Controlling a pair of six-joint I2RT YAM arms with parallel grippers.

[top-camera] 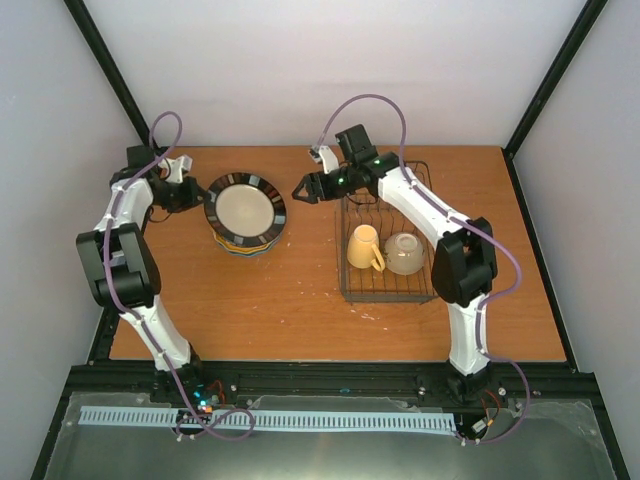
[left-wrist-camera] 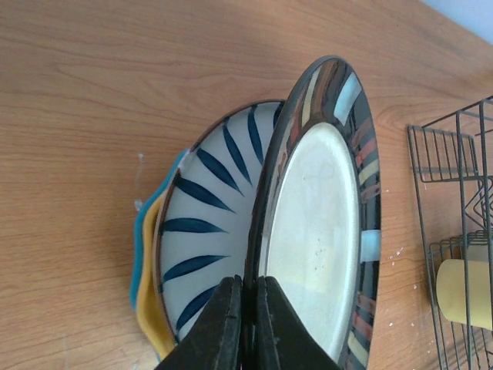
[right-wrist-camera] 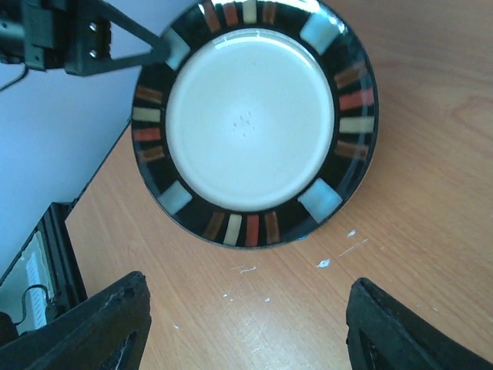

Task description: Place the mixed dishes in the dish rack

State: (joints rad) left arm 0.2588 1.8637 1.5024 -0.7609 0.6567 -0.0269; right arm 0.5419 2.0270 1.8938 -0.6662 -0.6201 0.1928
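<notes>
— Which step are we watching?

— The first plate coming off the pile, I'd say. The left gripper [left-wrist-camera: 248, 284] is pinched tight on the near rim of the dark-rimmed plate [left-wrist-camera: 316, 231], and that edge is tipped up off the striped plate [left-wrist-camera: 204, 231] beneath it. A yellow plate [left-wrist-camera: 154, 312] and a blue plate [left-wrist-camera: 137, 258] peek out to one side of those jaws.

— And the other arm?

— The right gripper [right-wrist-camera: 246, 297] hangs with its jaws spread wide and nothing between them. The same plate lies straight ahead of them, well apart. The rack [top-camera: 345, 262] sits just behind that gripper, with the mug [top-camera: 363, 246] and the bowl [top-camera: 404, 253] in its near half.

— So what's next?

— My guess is lift the plate free of the pile, carry it across (or pass it over, since the right jaws look lined up for that), then stand it on edge between the far dividers.

— Is there room?

— Bare table [top-camera: 300, 300] runs between the pile and the rack. The rack's wire wall is the edge to clear, and the right arm lies over the far slots. With so thin a pinch on the rim, the plate may swing.
</notes>
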